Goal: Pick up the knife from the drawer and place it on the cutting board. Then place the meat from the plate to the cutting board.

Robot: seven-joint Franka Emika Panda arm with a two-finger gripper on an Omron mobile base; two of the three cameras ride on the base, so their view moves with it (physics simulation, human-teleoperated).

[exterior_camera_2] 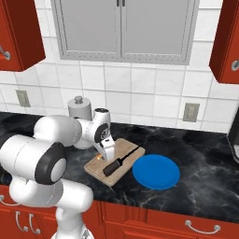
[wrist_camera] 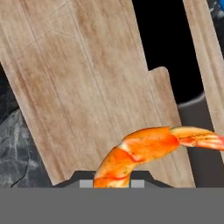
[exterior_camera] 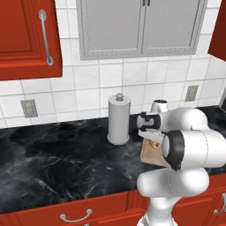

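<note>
My gripper (wrist_camera: 112, 181) is shut on the meat (wrist_camera: 144, 151), an orange curved piece held just over the tan cutting board (wrist_camera: 78, 87). From the left base view the gripper (exterior_camera: 149, 134) hangs over the board (exterior_camera: 150, 156) with the meat (exterior_camera: 153, 144) in its fingers. The dark knife (exterior_camera_2: 122, 160) lies slantwise on the board (exterior_camera_2: 95, 169), right of the gripper (exterior_camera_2: 102, 156). Beside the board's right edge, the blue plate (exterior_camera_2: 156, 172) lies bare. A red drawer (exterior_camera: 76, 211) with a curved silver handle sits shut below the counter edge.
A grey paper-towel roll (exterior_camera: 118, 119) stands left of the board, near the tiled wall. Black marble counter (exterior_camera: 53, 163) stretches to the left. My own white arm covers much of the board in the left base view. Red wall cabinets (exterior_camera: 22, 35) hang above.
</note>
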